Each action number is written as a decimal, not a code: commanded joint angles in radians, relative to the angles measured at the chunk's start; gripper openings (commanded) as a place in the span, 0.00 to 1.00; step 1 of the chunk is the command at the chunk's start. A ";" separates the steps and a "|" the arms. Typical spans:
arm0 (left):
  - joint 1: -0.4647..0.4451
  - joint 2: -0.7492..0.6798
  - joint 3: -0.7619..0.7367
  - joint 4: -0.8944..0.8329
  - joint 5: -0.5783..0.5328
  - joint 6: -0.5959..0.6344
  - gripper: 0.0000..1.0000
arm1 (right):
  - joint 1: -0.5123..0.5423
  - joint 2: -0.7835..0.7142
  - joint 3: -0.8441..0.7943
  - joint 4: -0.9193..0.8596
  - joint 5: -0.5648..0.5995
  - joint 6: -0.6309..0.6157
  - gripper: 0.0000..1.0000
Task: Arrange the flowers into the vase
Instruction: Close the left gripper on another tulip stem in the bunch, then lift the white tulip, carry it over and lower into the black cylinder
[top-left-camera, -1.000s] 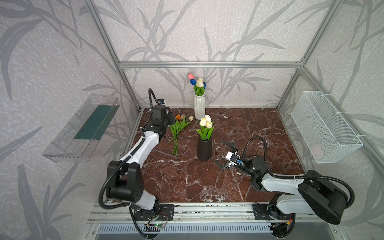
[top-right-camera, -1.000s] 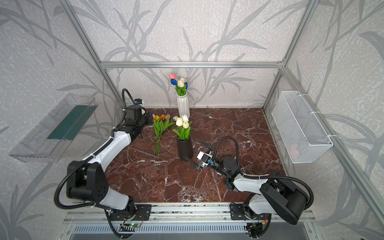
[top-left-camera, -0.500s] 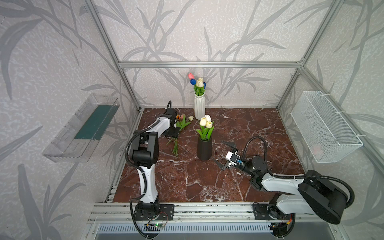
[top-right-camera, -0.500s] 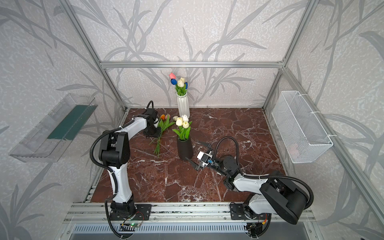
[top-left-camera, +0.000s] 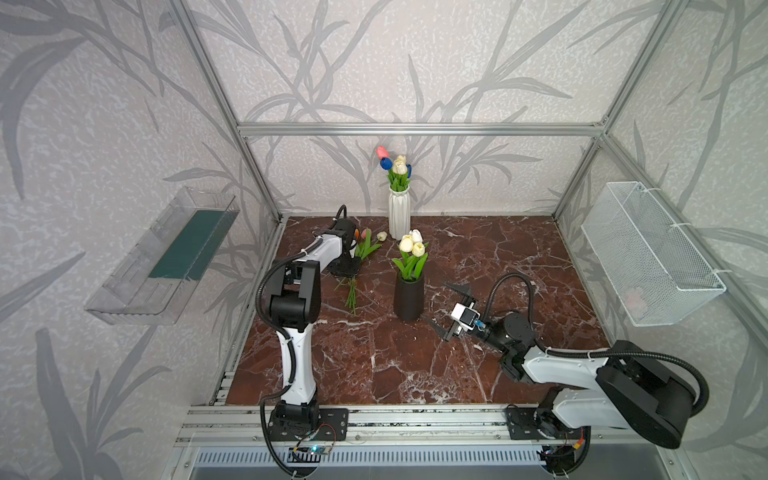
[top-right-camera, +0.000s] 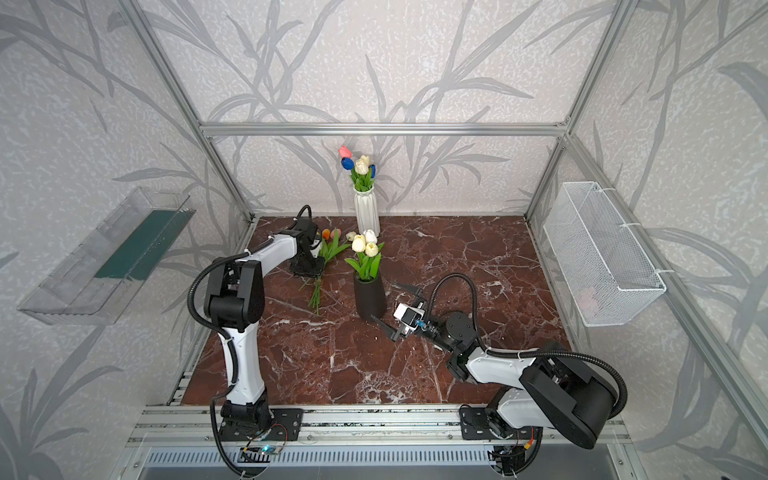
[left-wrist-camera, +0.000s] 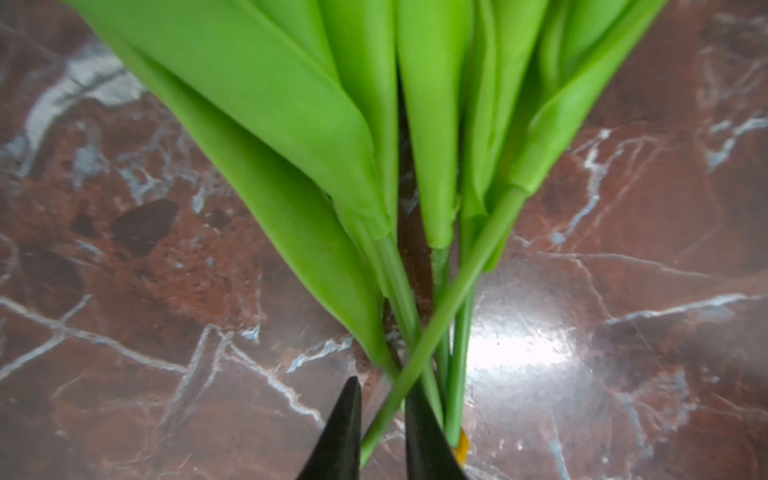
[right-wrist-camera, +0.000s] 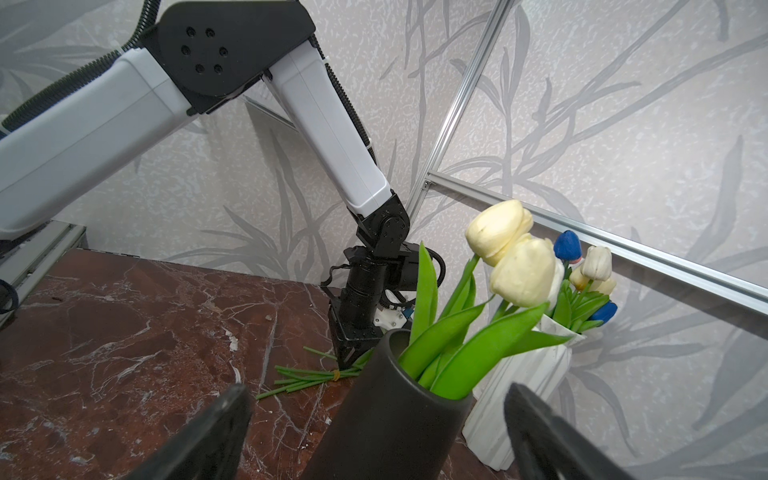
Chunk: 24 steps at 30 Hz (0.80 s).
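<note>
A loose bunch of flowers (top-left-camera: 360, 259) lies on the counter (top-left-camera: 478, 257), left of centre in both top views. The left end effector (left-wrist-camera: 384, 409) is down at the stems, its fingers nearly together with one stem between them; whether they pinch it I cannot tell. The right end effector (top-left-camera: 445, 308) is spread wide, just right of the black vase (top-left-camera: 409, 299). More flowers stand in that vase and in the white vase (top-left-camera: 399, 214) at the back.
</note>
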 joint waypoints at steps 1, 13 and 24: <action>0.002 0.007 0.031 -0.019 0.008 0.017 0.13 | 0.006 -0.008 -0.009 0.049 0.014 -0.003 0.96; -0.020 -0.095 0.039 -0.072 -0.028 0.012 0.00 | 0.006 -0.007 -0.008 0.048 0.012 -0.001 0.96; -0.065 -0.321 -0.012 -0.053 -0.017 -0.025 0.00 | 0.008 -0.005 -0.008 0.048 0.008 0.002 0.96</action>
